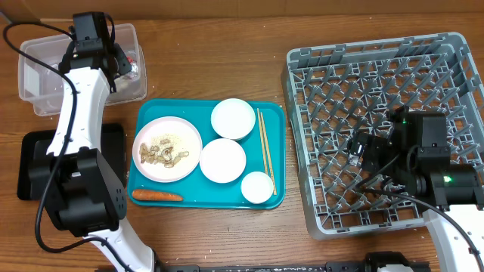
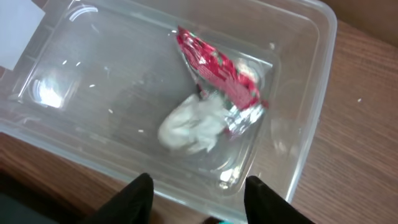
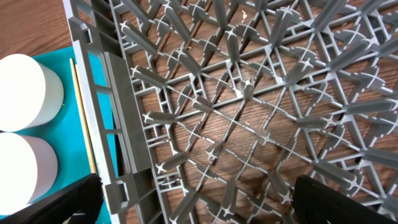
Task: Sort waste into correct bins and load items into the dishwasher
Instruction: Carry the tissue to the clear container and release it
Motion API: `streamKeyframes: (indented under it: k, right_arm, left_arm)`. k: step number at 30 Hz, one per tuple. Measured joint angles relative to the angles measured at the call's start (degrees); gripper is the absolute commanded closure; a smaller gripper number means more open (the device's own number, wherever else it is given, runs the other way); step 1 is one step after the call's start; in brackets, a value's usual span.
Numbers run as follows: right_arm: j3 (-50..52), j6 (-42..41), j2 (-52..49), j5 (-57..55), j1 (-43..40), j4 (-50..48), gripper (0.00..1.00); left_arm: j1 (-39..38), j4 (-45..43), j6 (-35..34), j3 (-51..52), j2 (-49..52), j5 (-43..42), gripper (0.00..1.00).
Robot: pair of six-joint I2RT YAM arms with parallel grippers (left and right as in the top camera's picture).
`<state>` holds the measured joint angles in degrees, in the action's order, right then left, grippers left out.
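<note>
1. Crumpled red foil wrapper (image 2: 221, 78) and wadded white tissue (image 2: 186, 127): lying against each other on the floor of the clear plastic tub (image 2: 323, 43), toward its right end in the left wrist view.
2. Left gripper (image 2: 199, 196): hovering over the tub's near wall, fingers about half open, nothing between them.
3. Step in hand, by judgement: sorting waste, with the dry rubbish apparently binned and let go.
4. Just beside the tub, a teal plastic tray (image 1: 276, 113) carrying a round white plate of peanut shells (image 1: 167, 149), an orange carrot (image 1: 157, 195), pale wooden chopsticks (image 1: 265, 147), two white bowls (image 1: 232, 118) and a small white cup (image 1: 257, 187).
5. Left of the tray, a flat black container (image 1: 32, 170), partly hidden under the left arm.
6. Right gripper (image 3: 199, 202): spread and likewise empty, poised above the left edge of the grey plastic dishwasher rack (image 3: 249, 93). No dishes visible in the rack.
7. Next move, probably: lifting the left arm clear of the tub, swinging over to the tray and pinching the carrot. Food scraps likely bound for the black container, though hard to tell.
</note>
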<state>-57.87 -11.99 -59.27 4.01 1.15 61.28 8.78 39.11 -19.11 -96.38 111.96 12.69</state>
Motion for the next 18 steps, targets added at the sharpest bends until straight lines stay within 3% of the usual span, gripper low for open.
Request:
streamKeyframes:
  k: [5,9,18]
  right_arm:
    - [0.00,0.00,0.00,0.00,0.00,0.02,0.00]
    - [0.00,0.00,0.00,0.02,0.00,-0.57,0.00]
    - [0.00,0.00,0.00,0.57,0.00,-1.44,0.00]
  left_arm:
    - [-0.24,8.50,2.08,-0.83,-1.29,-2.62,0.43]
    - [-1.51,19.41,2.78,-1.25,-4.76,-10.60,0.41]
    - [-11.04,36.61,3.78,-1.79,-6.86,-19.41,0.34]
